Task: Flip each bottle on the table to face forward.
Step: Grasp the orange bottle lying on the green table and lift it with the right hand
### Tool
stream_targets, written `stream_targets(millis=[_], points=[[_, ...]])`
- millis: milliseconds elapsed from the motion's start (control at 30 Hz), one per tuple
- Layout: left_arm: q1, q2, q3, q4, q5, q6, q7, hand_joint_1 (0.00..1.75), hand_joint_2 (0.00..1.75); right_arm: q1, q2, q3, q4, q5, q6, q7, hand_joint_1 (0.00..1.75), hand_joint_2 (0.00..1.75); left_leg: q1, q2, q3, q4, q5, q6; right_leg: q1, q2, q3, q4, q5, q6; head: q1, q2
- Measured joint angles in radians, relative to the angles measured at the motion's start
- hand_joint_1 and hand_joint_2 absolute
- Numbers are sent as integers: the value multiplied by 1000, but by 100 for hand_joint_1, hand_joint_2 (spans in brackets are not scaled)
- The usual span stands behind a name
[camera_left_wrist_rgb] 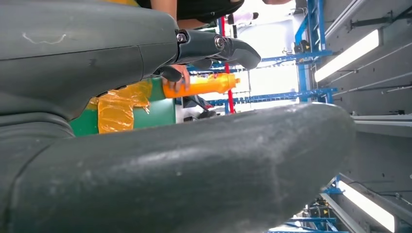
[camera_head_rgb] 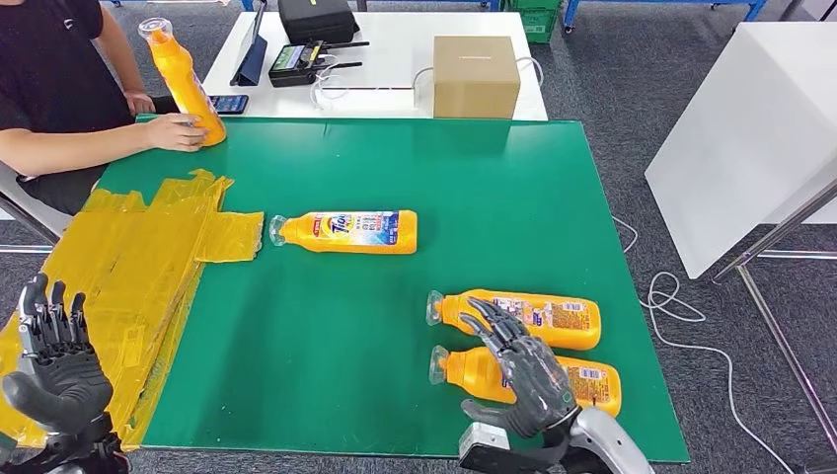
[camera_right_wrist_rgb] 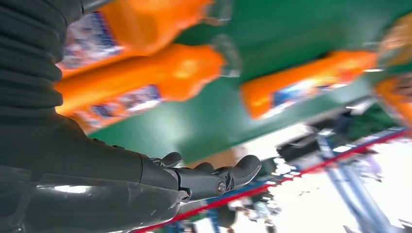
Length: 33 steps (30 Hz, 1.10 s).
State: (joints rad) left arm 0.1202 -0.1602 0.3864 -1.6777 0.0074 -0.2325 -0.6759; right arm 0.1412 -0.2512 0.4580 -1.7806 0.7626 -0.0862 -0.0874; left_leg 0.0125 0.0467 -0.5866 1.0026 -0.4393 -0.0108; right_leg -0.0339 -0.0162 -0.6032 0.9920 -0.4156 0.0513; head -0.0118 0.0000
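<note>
Three bottles lie flat on the green counter [camera_head_rgb: 494,178]; a fourth bottle [camera_head_rgb: 184,74] stands at the far left corner, steadied by a person's hand [camera_head_rgb: 176,131]. Mid bottle [camera_head_rgb: 345,231] shows its front label, cap pointing left. The two near ones, far bottle [camera_head_rgb: 518,318] and near bottle [camera_head_rgb: 572,380], lie side by side at my right, fine-print backs up as far as I can tell. My right hand [camera_head_rgb: 521,370] hovers over the near bottle, fingers spread, holding nothing. My left hand [camera_head_rgb: 54,351] is raised off the counter's left edge, fingers apart, empty. Step in hand, I judge: reaching for the near bottle. Next: close around its body and roll it label-up. All caps look closed; contents unseen.
</note>
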Motion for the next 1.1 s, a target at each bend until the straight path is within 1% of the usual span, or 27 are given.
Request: stream_targets(millis=[267, 400, 567, 700, 833, 1100], points=[[4, -1, 0, 0, -2, 8, 1, 0, 0, 110, -41, -94, -1, 28, -23, 115, 0, 175, -1, 0, 0, 0, -1, 1, -1, 0, 0, 0, 0, 0, 0, 0], [13, -1, 0, 0, 1, 8, 2, 0, 0, 175, -84, -124, -21, 16, -21, 167, 0, 175, -1, 0, 0, 0, -1, 1, -1, 0, 0, 0, 0, 0, 0, 0], [18, -2, 7, 0, 6, -1, 2, 0, 0, 243, -144, -150, -63, -5, -17, 204, 0, 175, -1, 0, 0, 0, -1, 1, -1, 0, 0, 0, 0, 0, 0, 0], [18, -3, 7, 0, 8, -10, 2, 0, 0, 255, -177, -154, -75, -12, -3, 221, 0, 175, -1, 0, 0, 0, -1, 2, -1, 0, 0, 0, 0, 0, 0, 0], [17, -3, 7, 0, 10, -12, 2, 0, 0, 253, -198, -158, -75, -13, 9, 227, 0, 175, -1, 0, 0, 0, -1, 2, -1, 0, 0, 0, 0, 0, 0, 0], [14, -3, 6, 0, 12, -13, 4, 0, 0, 217, -205, -162, -52, 13, 30, 225, 0, 175, -1, 0, 0, 0, -1, 2, -1, 0, 0, 0, 0, 0, 0, 0]])
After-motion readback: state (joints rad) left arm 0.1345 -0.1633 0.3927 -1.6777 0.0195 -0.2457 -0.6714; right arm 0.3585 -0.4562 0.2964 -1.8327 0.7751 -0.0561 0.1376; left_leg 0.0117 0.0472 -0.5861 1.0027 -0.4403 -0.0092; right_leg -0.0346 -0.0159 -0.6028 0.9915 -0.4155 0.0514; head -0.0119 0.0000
